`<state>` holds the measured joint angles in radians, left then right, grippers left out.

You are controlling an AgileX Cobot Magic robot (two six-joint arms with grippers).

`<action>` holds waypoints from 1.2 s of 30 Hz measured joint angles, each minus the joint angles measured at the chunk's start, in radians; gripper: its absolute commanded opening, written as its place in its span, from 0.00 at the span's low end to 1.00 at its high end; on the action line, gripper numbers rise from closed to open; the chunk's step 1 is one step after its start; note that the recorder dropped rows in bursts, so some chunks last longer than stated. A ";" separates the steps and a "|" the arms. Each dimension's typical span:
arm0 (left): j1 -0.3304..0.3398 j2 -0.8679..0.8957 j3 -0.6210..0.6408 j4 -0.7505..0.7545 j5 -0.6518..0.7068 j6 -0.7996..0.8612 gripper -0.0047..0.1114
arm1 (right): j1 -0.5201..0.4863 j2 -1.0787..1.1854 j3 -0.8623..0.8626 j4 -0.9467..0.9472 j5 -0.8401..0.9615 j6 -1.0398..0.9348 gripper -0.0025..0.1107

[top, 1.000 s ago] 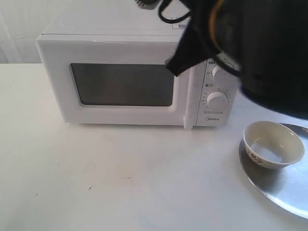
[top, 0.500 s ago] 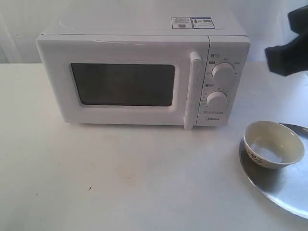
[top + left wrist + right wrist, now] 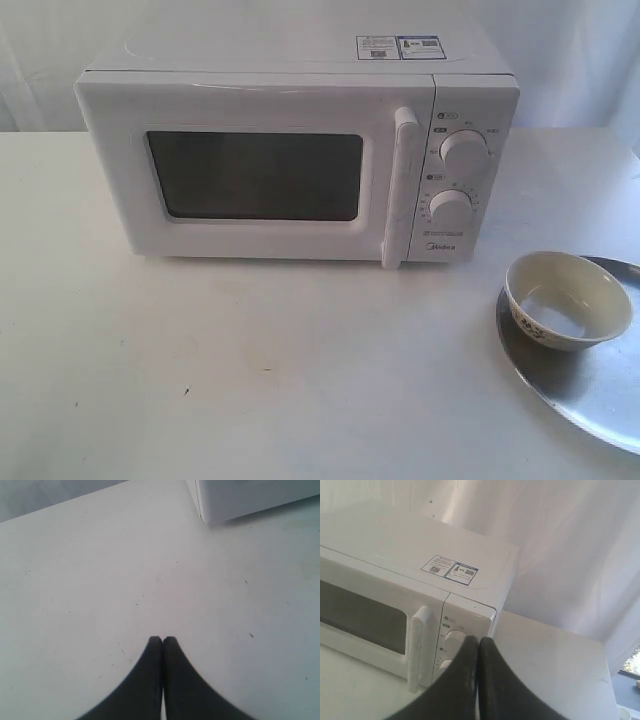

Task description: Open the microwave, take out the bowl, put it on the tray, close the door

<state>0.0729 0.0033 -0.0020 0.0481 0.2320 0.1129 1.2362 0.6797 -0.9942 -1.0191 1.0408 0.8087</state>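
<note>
The white microwave [image 3: 280, 165] stands at the back of the table with its door [image 3: 250, 175] shut and the bar handle [image 3: 400, 185] upright. The cream bowl [image 3: 567, 300] sits on the silver tray [image 3: 590, 395] at the right edge. Neither gripper shows in the exterior view. My right gripper [image 3: 479, 640] is shut and empty, up in the air in front of the microwave [image 3: 410, 590] near its knobs. My left gripper [image 3: 162, 640] is shut and empty above the bare tabletop, with a corner of the microwave [image 3: 240, 497] ahead of it.
The white table [image 3: 250, 370] stretches in front of the microwave. A white curtain [image 3: 560, 540] hangs behind. The tray runs past the right border of the exterior view.
The right arm, which blocked the microwave's upper right a second ago, has pulled away to the right and left the exterior view. Bowl, tray and door have not moved.
</note>
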 measured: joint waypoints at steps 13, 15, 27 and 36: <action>0.000 0.000 0.000 0.000 0.000 0.000 0.04 | -0.537 -0.278 0.548 0.014 -1.236 0.056 0.02; 0.000 0.000 0.000 0.000 0.000 0.000 0.04 | -0.648 -0.315 0.652 0.019 -1.436 0.056 0.02; 0.000 0.000 0.000 0.000 0.000 0.000 0.04 | -0.881 -0.386 0.975 0.244 -1.397 0.183 0.02; 0.000 0.000 0.000 0.000 0.000 0.000 0.04 | -0.881 -0.565 0.992 0.297 -1.232 0.211 0.02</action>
<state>0.0729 0.0033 -0.0020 0.0481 0.2320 0.1129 0.3547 0.1147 -0.0022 -0.7222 -0.1910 1.0198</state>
